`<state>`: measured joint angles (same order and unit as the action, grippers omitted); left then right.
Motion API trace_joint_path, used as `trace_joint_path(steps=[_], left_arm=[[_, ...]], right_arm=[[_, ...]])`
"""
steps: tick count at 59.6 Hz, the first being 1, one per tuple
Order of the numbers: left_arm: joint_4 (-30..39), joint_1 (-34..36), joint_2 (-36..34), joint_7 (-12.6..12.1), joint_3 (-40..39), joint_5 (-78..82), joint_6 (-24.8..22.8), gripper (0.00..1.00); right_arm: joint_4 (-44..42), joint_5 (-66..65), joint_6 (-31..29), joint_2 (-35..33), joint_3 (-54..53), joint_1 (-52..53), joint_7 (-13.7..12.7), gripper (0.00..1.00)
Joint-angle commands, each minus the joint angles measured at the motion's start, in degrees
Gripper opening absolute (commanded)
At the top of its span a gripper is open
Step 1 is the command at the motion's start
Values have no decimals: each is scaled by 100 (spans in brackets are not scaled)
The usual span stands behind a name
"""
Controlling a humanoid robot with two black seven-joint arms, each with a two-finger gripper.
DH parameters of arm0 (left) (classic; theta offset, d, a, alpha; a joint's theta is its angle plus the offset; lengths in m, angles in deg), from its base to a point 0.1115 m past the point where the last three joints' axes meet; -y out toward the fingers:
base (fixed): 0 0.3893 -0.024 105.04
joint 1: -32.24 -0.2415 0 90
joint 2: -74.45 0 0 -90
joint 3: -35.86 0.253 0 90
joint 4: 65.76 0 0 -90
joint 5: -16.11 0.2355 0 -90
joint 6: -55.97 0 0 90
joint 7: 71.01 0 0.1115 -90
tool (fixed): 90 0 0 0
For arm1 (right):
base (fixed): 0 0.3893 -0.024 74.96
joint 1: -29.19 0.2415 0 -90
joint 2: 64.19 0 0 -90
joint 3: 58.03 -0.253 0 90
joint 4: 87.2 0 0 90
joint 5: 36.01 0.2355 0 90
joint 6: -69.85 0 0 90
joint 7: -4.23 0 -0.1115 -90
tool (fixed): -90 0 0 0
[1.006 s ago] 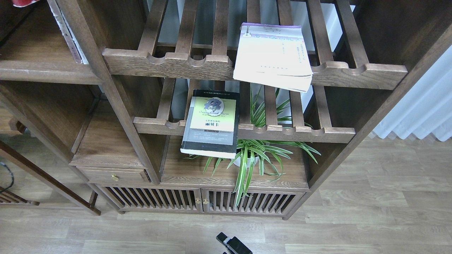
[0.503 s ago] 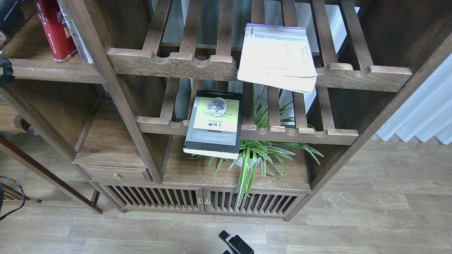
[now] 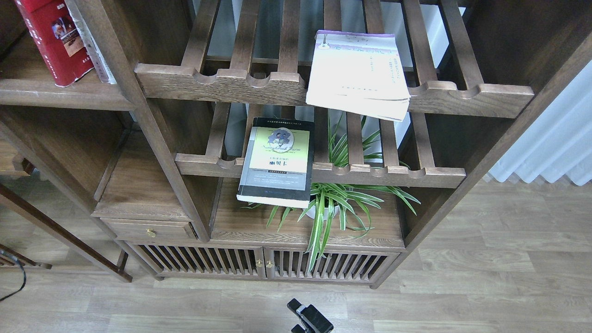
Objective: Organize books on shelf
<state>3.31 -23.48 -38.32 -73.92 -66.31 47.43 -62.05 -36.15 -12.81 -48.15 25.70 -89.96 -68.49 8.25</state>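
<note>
The red book (image 3: 51,41) stands upright at the top left on the solid dark-brown shelf (image 3: 64,97), against a thin white book (image 3: 95,51). The grey-black book with a pale green panel (image 3: 277,162) lies flat on the lower slatted rack and overhangs its front rail. The cream-white book with a purple top band (image 3: 356,74) lies flat on the upper slatted rack, also overhanging. A small black gripper part (image 3: 309,319) shows at the bottom edge, far below the books; its fingers cannot be told apart. No left gripper is in view.
A potted spider plant (image 3: 333,203) stands on the board under the lower rack (image 3: 370,175). A drawer (image 3: 148,229) and slatted cabinet doors (image 3: 263,263) are below. White curtain (image 3: 555,138) hangs at the right. A black cable (image 3: 14,277) hangs above the wooden floor at the left.
The red book has come onto the left shelf and now stands there. A black arm part at the left edge half a second ago is gone. The other two books have not moved.
</note>
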Motion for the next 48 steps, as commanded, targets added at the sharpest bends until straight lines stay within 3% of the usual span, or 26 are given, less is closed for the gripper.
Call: trace_joint_path(steps=[1, 15, 27, 40, 48], left_arm=[[388, -660, 1, -8, -225, -188, 2, 48], [1178, -2030, 1, -26, -401, -794, 2, 56], [1407, -2883, 36, -26, -330, -1339, 2, 63], [1346, -3613, 133, -17, -76, -1603, 2, 91], [1284, -3850, 256, -17, 117, -1603, 2, 99]], right_arm=[[-68, 1, 0, 12, -164, 3, -6, 100], [-165, 1, 0, 12, -200, 38, 11, 99], [-165, 1, 0, 12, -200, 73, 11, 100], [-165, 10, 0, 12, -208, 310, 152, 100], [-156, 10, 0, 12, -349, 530, 362, 100]])
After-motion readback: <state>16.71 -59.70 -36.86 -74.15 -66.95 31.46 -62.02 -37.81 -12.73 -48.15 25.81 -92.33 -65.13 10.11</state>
